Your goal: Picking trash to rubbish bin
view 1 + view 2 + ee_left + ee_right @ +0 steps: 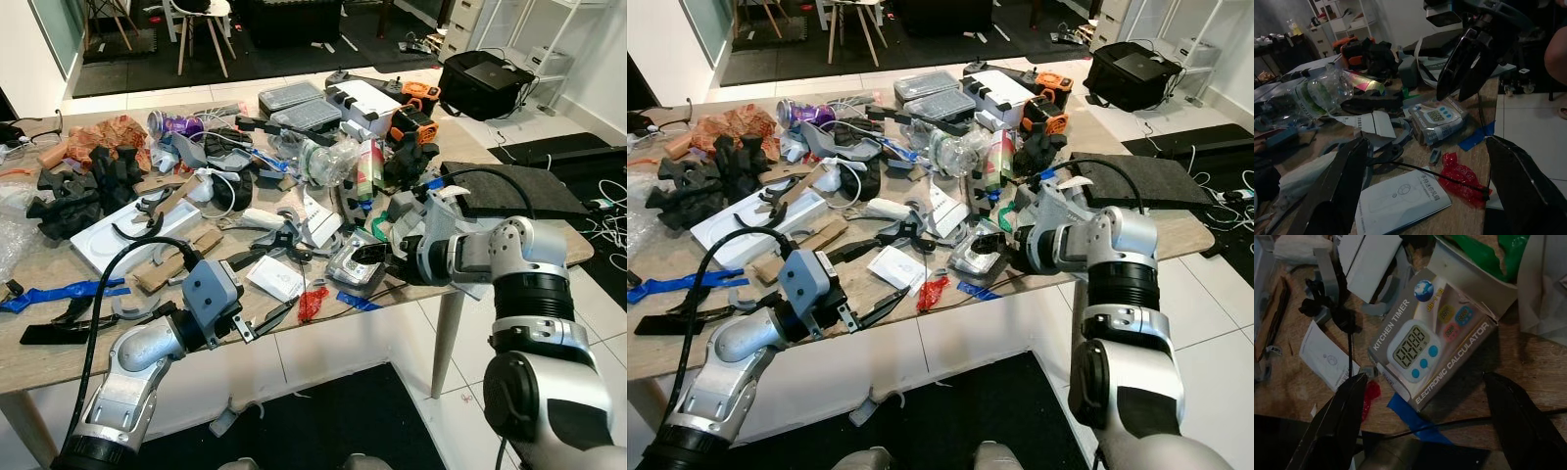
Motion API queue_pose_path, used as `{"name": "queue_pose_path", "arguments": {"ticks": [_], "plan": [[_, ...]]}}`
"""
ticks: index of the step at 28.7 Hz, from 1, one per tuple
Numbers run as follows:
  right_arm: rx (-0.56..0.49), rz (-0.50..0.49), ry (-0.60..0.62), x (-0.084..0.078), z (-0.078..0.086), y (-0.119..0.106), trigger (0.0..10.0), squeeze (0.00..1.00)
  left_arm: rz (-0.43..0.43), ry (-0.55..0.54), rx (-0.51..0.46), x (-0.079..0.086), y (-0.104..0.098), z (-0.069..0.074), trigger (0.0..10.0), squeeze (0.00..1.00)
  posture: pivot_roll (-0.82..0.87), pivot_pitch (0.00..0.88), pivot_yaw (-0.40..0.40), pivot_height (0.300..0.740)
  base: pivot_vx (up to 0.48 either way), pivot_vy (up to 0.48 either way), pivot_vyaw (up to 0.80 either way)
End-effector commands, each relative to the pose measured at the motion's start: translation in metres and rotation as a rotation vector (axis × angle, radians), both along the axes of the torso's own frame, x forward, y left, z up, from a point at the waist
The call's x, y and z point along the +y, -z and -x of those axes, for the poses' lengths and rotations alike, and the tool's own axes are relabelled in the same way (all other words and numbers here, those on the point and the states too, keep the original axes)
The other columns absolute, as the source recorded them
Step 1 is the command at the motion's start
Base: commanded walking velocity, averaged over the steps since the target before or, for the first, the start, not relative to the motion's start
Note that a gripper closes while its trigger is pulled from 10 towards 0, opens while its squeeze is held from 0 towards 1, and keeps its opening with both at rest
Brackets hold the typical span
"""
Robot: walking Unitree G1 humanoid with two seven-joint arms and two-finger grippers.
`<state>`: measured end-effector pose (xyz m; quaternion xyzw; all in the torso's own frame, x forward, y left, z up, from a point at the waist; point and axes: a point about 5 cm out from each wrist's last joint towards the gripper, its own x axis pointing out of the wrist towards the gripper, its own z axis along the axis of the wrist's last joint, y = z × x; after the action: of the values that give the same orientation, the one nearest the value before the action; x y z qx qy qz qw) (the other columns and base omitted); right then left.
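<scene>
The right gripper (pixel 367 257) stands in the lower middle of the left eye view, just above a timer box (pixel 353 266) at the front edge of the table (pixel 39 343). Its two black fingers are spread wide and hold nothing. In the right wrist view the box (pixel 1432 340) lies between the fingers (pixel 1334 426) but apart from both. The box is glossy cardboard, rectangular, with the printed words "KITCHEN TIMER" and a picture of a white timer with blue buttons.

The left gripper (pixel 272 318) is in the lower left of the same view, at the table edge, and its fingers are also spread and empty. In the left wrist view its fingers (pixel 1334 191) frame a white paper leaflet (pixel 1403 198) and a red wrapper (pixel 1462 176), crinkled and shiny like plastic foil. The wrapper (pixel 311 302) lies flat on the wood just beside the box, near the front edge. A thin black cable (pixel 1425 170) crosses the leaflet toward the wrapper.

A strip of blue tape (pixel 1413 416) lies flat under the corner of the box. Behind, in the upper middle, lies a clear crumpled plastic bottle (pixel 328 159), and at the upper left a crushed purple can (pixel 176 124). The table is pale wood, covered with many black plastic parts.
</scene>
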<state>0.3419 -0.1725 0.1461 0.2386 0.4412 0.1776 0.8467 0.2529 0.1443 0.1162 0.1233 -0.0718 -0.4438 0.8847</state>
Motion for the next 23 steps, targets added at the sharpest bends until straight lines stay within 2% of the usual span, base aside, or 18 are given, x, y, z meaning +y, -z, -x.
{"name": "queue_pose_path", "arguments": {"ticks": [1, 7, 23], "plan": [[0.023, -0.015, 0.022, -0.001, 0.002, 0.010, 10.0, 0.00, -0.007, -0.001, 0.018, 0.002, 0.005, 0.002, 10.0, 0.00, -0.01, 0.000, -0.036, 0.740, 0.000, 0.000, 0.00], [0.024, -0.014, 0.080, -0.011, 0.001, 0.020, 10.0, 0.00, -0.006, 0.001, 0.016, 0.002, 0.003, 0.002, 10.0, 0.00, -0.01, 0.000, -0.034, 0.740, 0.000, 0.000, 0.00], [0.019, -0.030, 0.126, -0.014, -0.004, 0.028, 10.0, 0.00, -0.010, 0.000, 0.018, 0.004, 0.004, 0.002, 10.0, 0.00, 0.00, 0.000, -0.027, 0.740, 0.000, 0.000, 0.00]]}}
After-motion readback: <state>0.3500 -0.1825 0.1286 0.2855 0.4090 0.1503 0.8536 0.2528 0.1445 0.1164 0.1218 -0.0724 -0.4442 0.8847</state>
